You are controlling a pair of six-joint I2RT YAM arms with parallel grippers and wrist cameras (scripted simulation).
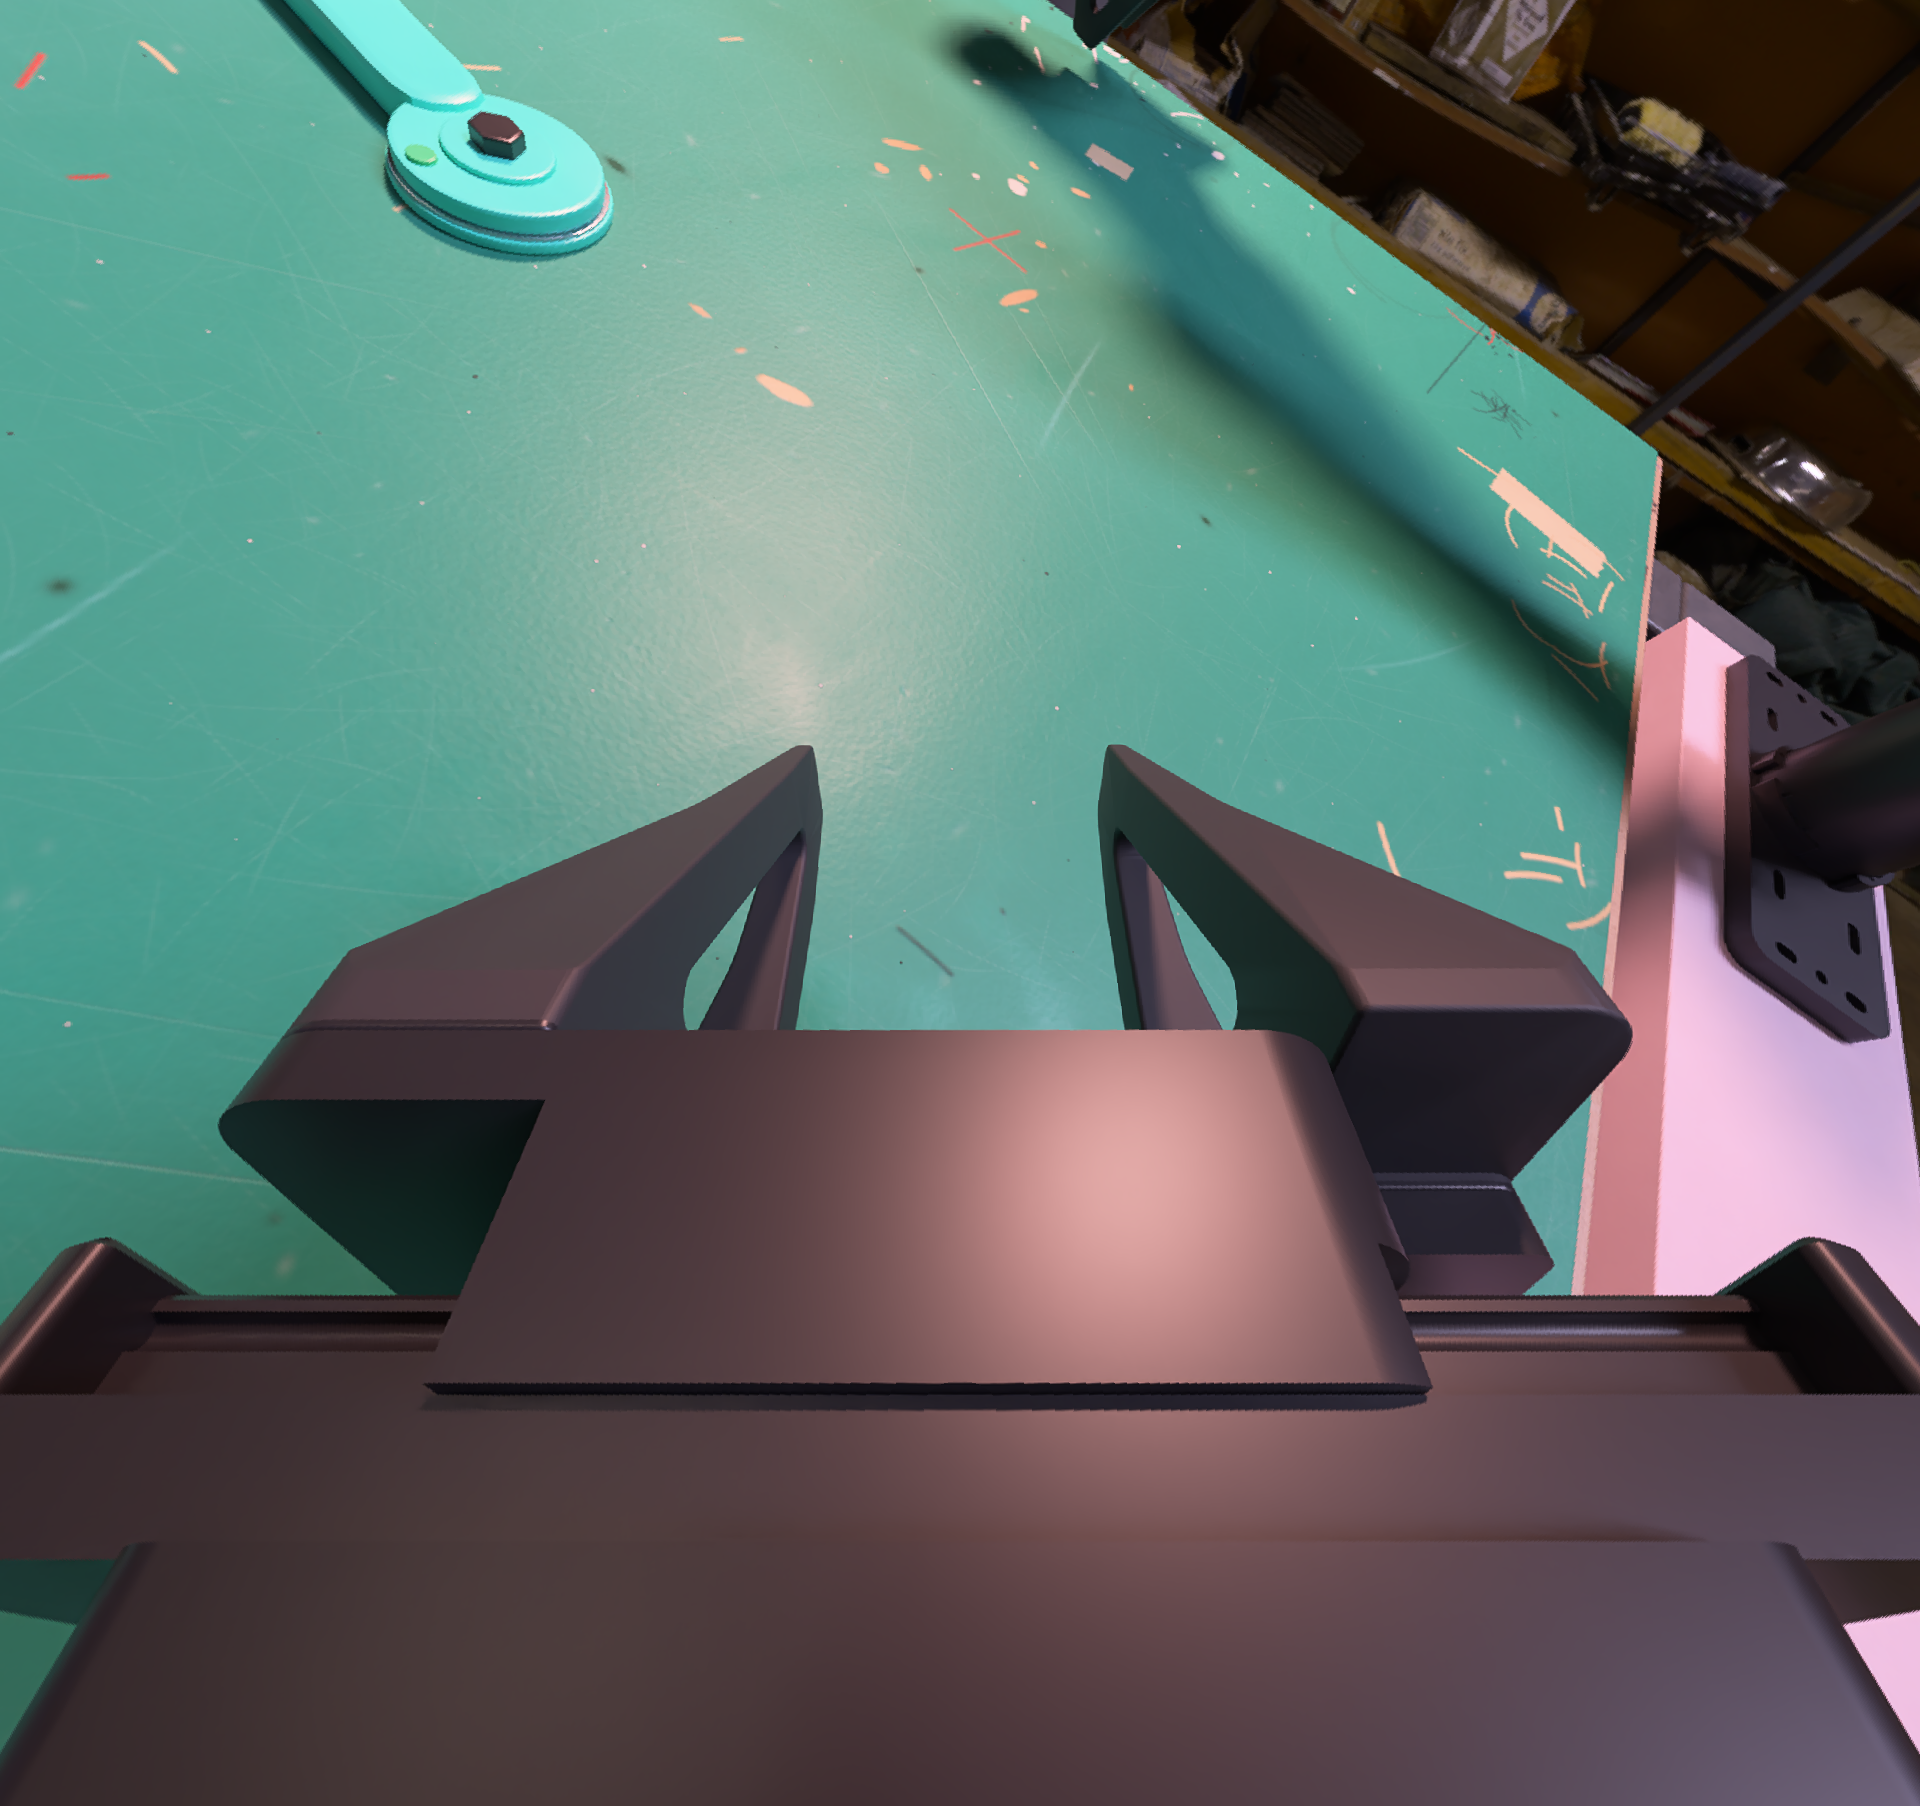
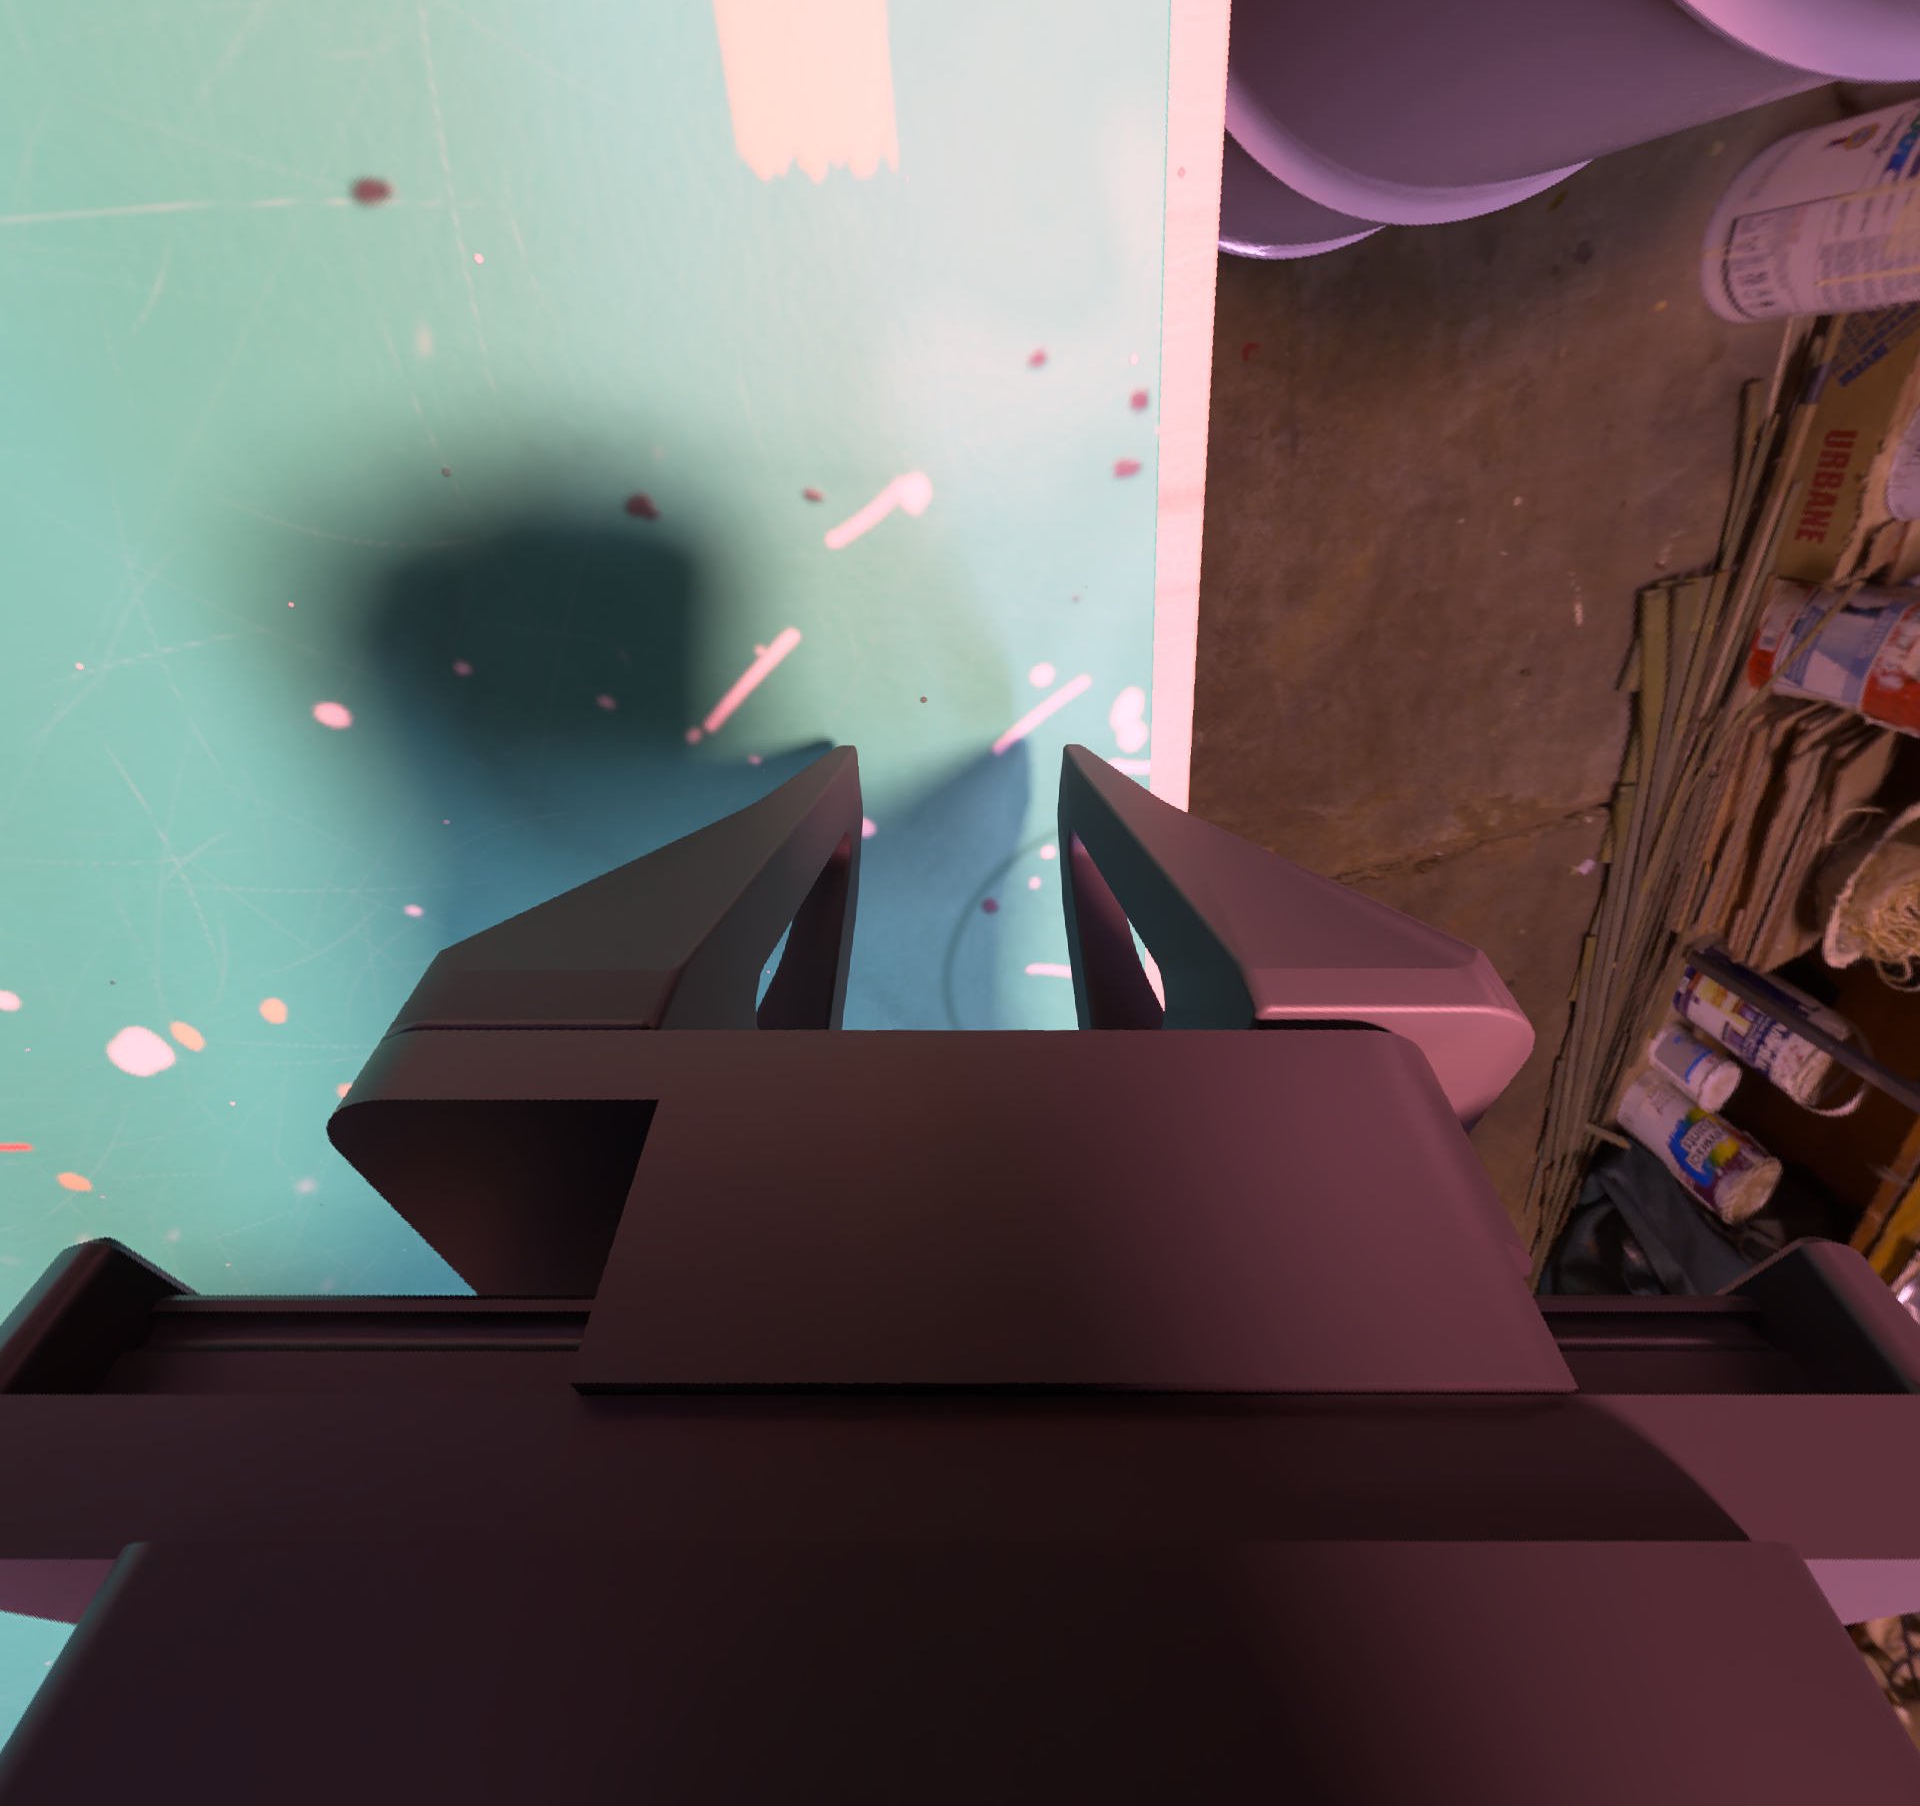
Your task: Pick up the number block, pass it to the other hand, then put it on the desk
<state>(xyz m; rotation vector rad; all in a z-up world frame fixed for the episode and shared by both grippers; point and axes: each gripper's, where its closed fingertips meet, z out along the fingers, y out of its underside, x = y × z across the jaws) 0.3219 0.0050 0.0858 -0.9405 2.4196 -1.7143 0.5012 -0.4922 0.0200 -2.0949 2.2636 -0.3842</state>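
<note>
Both hands released and empty, left hand [image 1: 960,769], right hand [image 2: 958,769]; number block unseen, so scan desk [image 1: 727,530] beyond teal ratchet [image 1: 457,109] before descending.

worktop [image 1: 727,530]: green mat, faintly pebbled, soft sheen, scratched, flecked with pale paint
worktop edge [image 2: 1190,406]: pale, smooth, matt
cutter [image 1: 457,135]: turquoise plastic, smooth, semi-gloss; dark metal hex bolt [image 1: 495,133]
left tool [image 1: 961,790]: dark plastic, smooth, matt
right tool [image 2: 958,790]: same dark matt plastic
floor [image 2: 1403,561]: rough, mottled brown
</note>
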